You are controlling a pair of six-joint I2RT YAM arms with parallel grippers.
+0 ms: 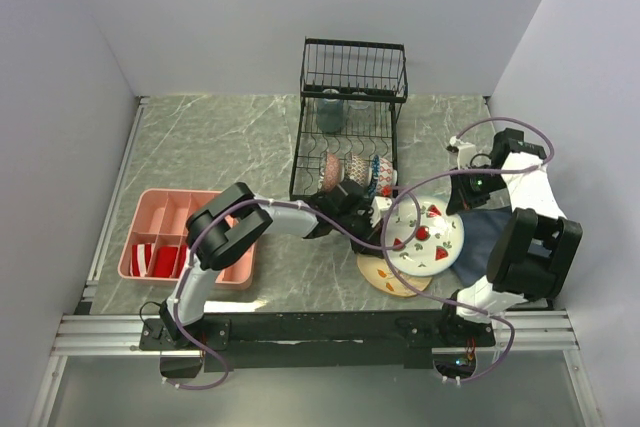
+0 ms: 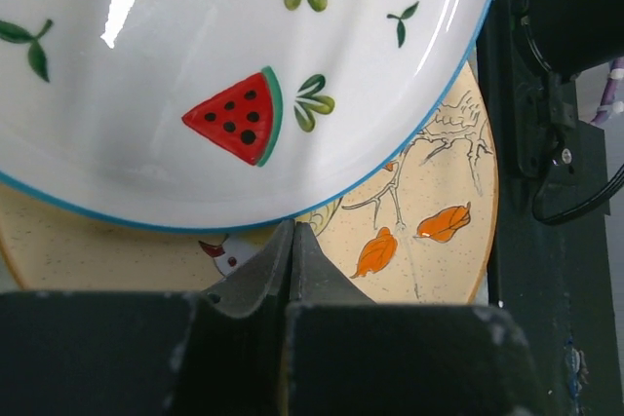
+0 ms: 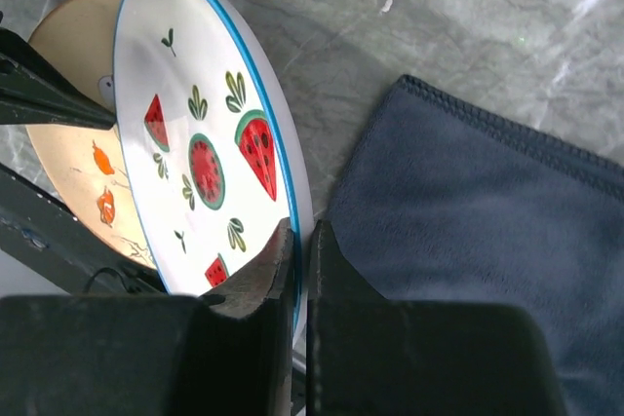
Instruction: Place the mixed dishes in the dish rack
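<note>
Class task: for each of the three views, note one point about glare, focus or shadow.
Left wrist: white glare streaks on the watermelon plate, and the near jaws look soft. Right wrist: the same plate's rim and the cloth are sharp; the jaws form a dark foreground. Top external: even light, faint shadows under the dish rack.

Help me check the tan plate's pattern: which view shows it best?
Left wrist: the tan plate shows in a band, leaf drawings sharp, beneath the watermelon plate. The top view shows only its edge; the right wrist, a sliver.
</note>
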